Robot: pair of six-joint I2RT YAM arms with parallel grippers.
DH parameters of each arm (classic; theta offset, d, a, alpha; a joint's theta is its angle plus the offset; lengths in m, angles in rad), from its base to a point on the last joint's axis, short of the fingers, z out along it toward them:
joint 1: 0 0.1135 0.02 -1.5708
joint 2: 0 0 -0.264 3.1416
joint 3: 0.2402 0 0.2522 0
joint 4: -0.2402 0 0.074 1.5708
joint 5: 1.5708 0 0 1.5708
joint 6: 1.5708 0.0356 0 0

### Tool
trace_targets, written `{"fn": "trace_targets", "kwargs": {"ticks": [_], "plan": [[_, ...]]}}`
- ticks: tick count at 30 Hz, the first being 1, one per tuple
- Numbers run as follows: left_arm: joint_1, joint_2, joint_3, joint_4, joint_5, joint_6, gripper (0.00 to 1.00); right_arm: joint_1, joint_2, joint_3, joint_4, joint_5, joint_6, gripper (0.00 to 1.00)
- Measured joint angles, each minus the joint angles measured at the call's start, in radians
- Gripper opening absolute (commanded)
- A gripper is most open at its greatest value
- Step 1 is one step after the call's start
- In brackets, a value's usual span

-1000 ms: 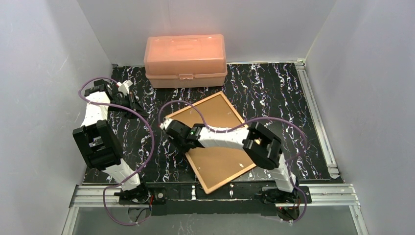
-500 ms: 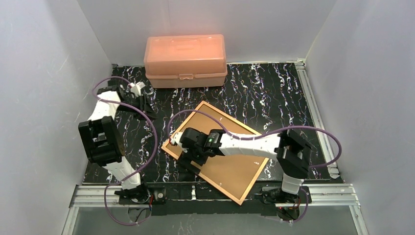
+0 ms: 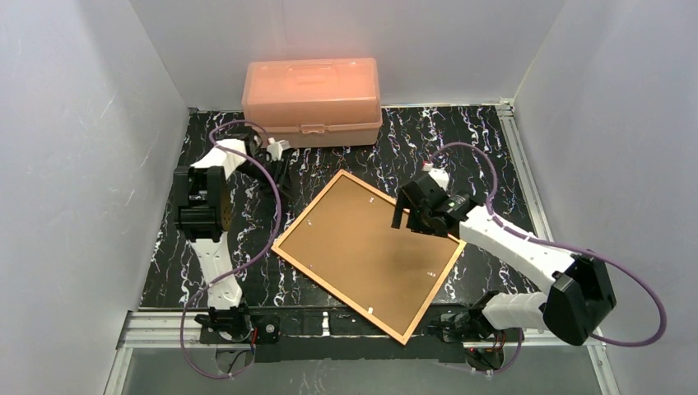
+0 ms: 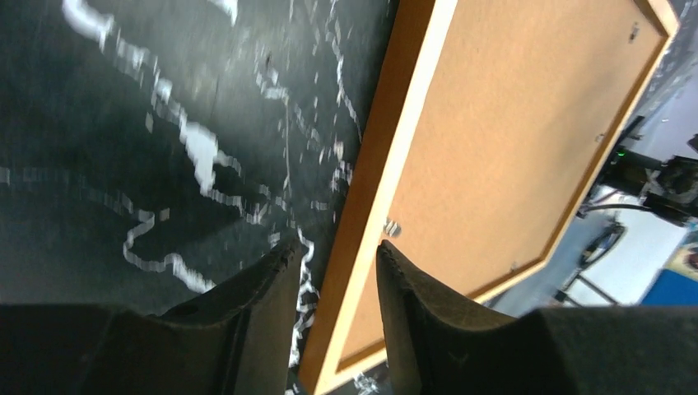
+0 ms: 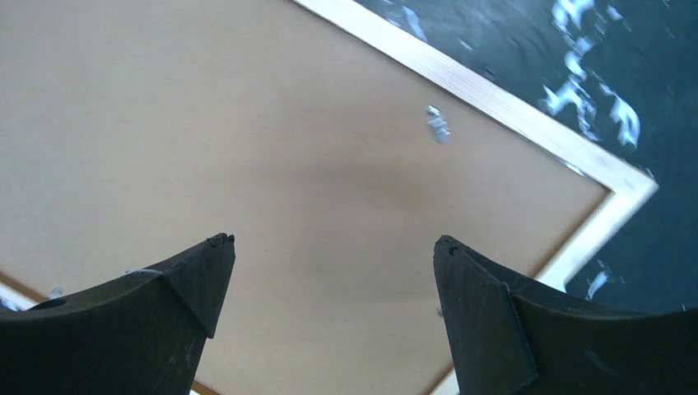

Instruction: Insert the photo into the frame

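Frame (image 3: 309, 207) face-down, backing board (image 3: 370, 247) filling it, pink box (image 3: 311, 90) behind

Orange-brown frame (image 4: 366, 206) lies flat, back up

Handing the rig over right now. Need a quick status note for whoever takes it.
Frame lies face down mid-table, backing board in it. Photo not in view.
Left gripper: slightly open, empty, over the table beside the frame's far-left edge.
Right gripper: wide open, empty, over the backing board.
Done: nothing that shows. Left: remove board, find and insert photo, refit board.
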Motion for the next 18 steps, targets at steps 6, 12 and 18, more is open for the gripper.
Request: {"fn": "trace_targets", "kwargs": {"ticks": [6,12,18], "plan": [[-0.107,0.104,0.152,-0.003,-0.057,0.045,0.41,-0.08,-0.086,-0.105,-0.052,0.023,0.122,0.99],[-0.177,0.139,0.207,-0.013,-0.1,0.081,0.4,-0.141,-0.131,-0.183,-0.065,0.018,0.173,0.99],[-0.183,0.16,0.202,-0.018,-0.124,0.087,0.35,-0.205,-0.245,-0.306,-0.044,-0.029,0.208,0.99]]}}
